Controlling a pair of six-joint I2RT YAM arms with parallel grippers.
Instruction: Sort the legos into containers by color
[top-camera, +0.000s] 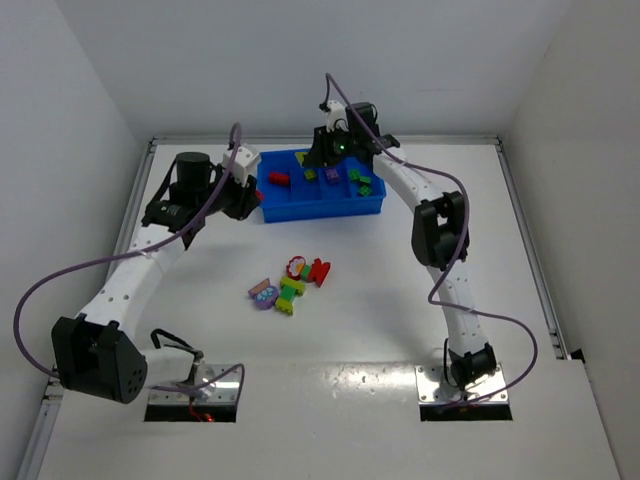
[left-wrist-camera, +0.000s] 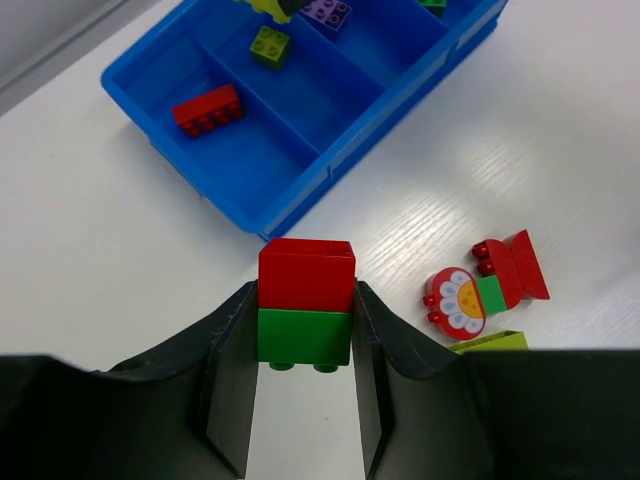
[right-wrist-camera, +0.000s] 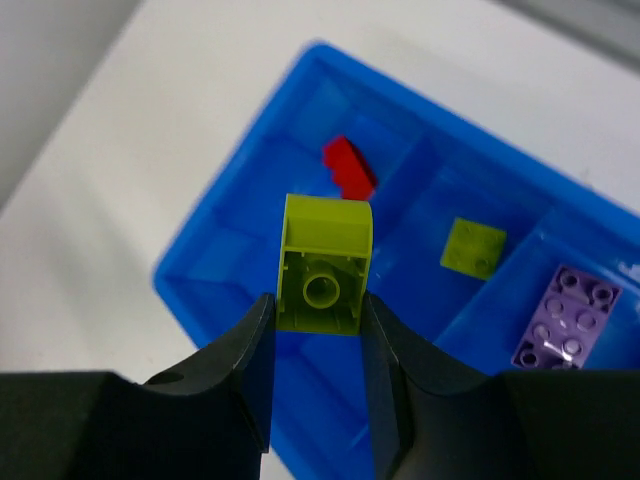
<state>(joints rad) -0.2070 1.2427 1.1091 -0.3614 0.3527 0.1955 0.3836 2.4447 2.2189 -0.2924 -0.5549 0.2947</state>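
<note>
Clamped between the fingers of my left gripper (left-wrist-camera: 303, 322) was a red-over-green brick pair (left-wrist-camera: 306, 268), red on top, the jaws closed to the width of the pair and pressing its two sides, above the white table (left-wrist-camera: 90, 250) just short of the near wall of the blue tray (left-wrist-camera: 290, 205). My right gripper (right-wrist-camera: 318, 312) was closed likewise on a single yellow-green brick (right-wrist-camera: 327, 245), hollow underside toward the camera, held above the tray; over which compartment, I could not tell. In the tray, a red brick (left-wrist-camera: 208, 110) lay in the leftmost compartment, a yellow-green square brick (left-wrist-camera: 270, 45) in the second, a purple brick (right-wrist-camera: 562, 318) in the third and green bricks (top-camera: 360, 182) in the fourth. Nearer my bases, the unsorted legos (top-camera: 290, 282) lay bunched on the table, among them a red flower-printed piece (left-wrist-camera: 455, 300) and a purple piece (top-camera: 263, 295).
</note>
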